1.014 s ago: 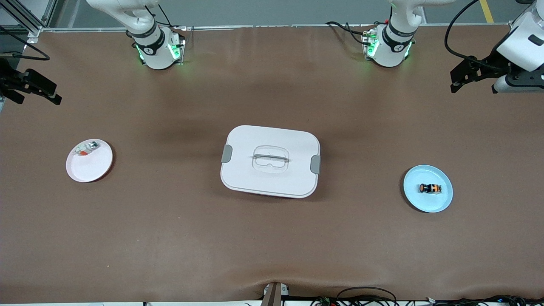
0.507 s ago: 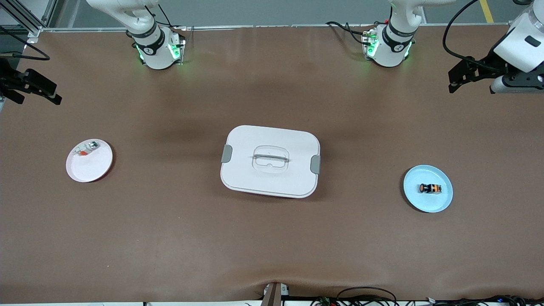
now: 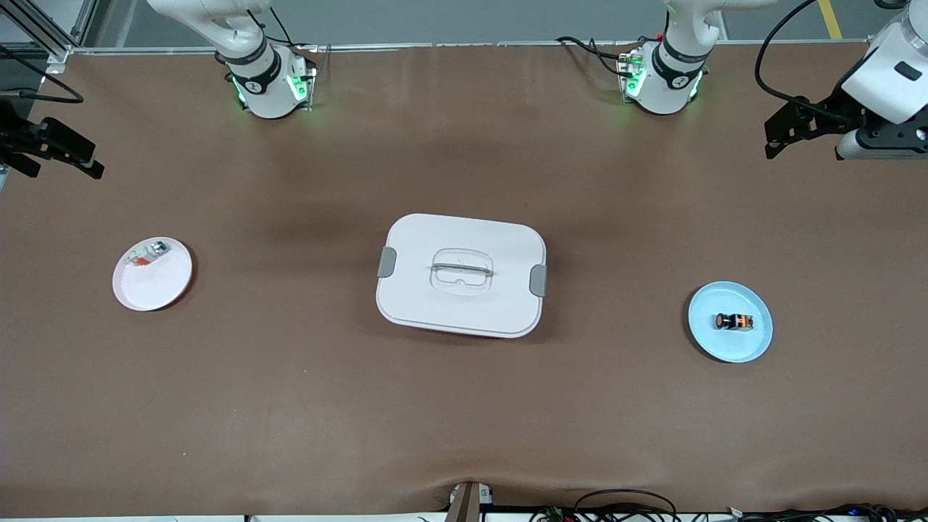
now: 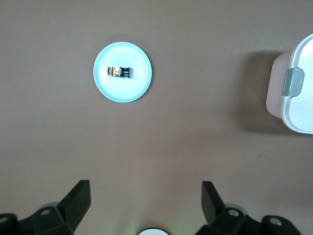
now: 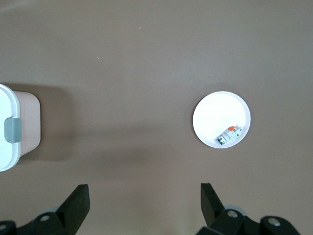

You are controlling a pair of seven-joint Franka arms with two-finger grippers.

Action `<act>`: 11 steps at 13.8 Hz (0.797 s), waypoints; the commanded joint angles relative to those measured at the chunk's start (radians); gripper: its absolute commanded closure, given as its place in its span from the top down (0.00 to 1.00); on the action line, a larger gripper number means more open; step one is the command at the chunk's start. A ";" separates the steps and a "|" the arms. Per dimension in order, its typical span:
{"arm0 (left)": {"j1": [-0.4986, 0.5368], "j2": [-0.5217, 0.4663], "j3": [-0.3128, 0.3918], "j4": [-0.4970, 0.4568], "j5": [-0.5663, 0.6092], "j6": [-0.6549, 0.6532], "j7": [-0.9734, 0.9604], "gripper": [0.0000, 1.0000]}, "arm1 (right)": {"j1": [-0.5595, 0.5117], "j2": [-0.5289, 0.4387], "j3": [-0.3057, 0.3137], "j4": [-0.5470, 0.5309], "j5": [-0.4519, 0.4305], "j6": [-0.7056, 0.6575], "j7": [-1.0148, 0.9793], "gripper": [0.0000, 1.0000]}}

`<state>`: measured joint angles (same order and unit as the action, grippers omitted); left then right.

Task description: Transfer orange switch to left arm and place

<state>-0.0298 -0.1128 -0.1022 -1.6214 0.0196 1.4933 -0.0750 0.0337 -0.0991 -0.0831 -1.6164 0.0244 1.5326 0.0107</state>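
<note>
Since a moment ago, neither end effector (image 3: 776, 138) has really shifted; the left one is up over the worktop's (image 3: 464, 406) edge at the left arm's end; it is wide open and empty. On the blue plate (image 3: 747, 348) near that end lies the orange switch (image 3: 733, 321), well apart from it. The right end effector (image 3: 61, 156) waits, open and empty, over the right arm's edge.

From the left wrist, the orange switch (image 4: 120, 72) looks tiny, hard and light. It could roll, so its black middle should be pinched. The box (image 4: 296, 93) is seen at one side.

From the right wrist, a white plate (image 5: 210, 110) is seen.

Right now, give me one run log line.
switch: on blue plate | box: mid-table | left gripper: open, empty | right gripper: open, empty
</note>
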 commanded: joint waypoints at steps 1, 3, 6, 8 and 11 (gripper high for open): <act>-0.001 -0.001 0.002 0.006 -0.006 0.002 0.011 1.00 | -0.020 -0.016 0.006 -0.008 0.020 0.001 -0.015 1.00; -0.002 -0.001 0.002 0.011 -0.004 0.002 0.007 1.00 | -0.020 -0.016 0.006 -0.008 0.020 0.001 -0.015 1.00; 0.001 -0.001 0.002 0.012 -0.007 0.002 0.009 1.00 | -0.018 -0.017 0.009 -0.008 0.009 -0.005 -0.015 1.00; 0.001 -0.001 0.002 0.012 -0.006 0.002 0.009 1.00 | -0.018 -0.017 0.008 -0.008 0.006 -0.009 -0.014 1.00; -0.001 0.002 0.002 0.012 -0.006 0.001 0.007 1.00 | -0.020 -0.017 0.006 -0.010 0.000 -0.008 -0.009 1.00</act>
<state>-0.0294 -0.1128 -0.1019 -1.6206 0.0196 1.4952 -0.0750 0.0336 -0.0991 -0.0859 -1.6164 0.0235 1.5306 0.0103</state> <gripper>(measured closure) 0.000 0.000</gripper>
